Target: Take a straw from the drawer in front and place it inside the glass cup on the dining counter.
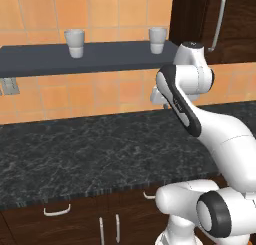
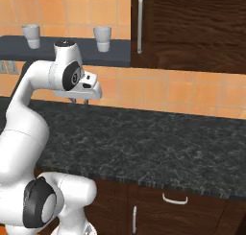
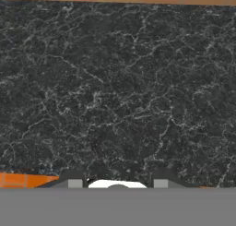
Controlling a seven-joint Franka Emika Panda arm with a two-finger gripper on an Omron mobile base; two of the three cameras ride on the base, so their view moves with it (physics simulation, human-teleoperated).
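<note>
the gripper (image 2: 79, 101) hung above the black granite counter (image 2: 158, 147), fingers apart and empty, seemingly because the drawer (image 1: 57, 209) below the counter edge sat shut, so the straw was presumably hidden inside.

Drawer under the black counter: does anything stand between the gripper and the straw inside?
Yes. The drawer front sits shut, flush below the black granite counter, so no straw is visible. The gripper hangs above that counter near the tiled wall, with the countertop between it and the drawer.
</note>
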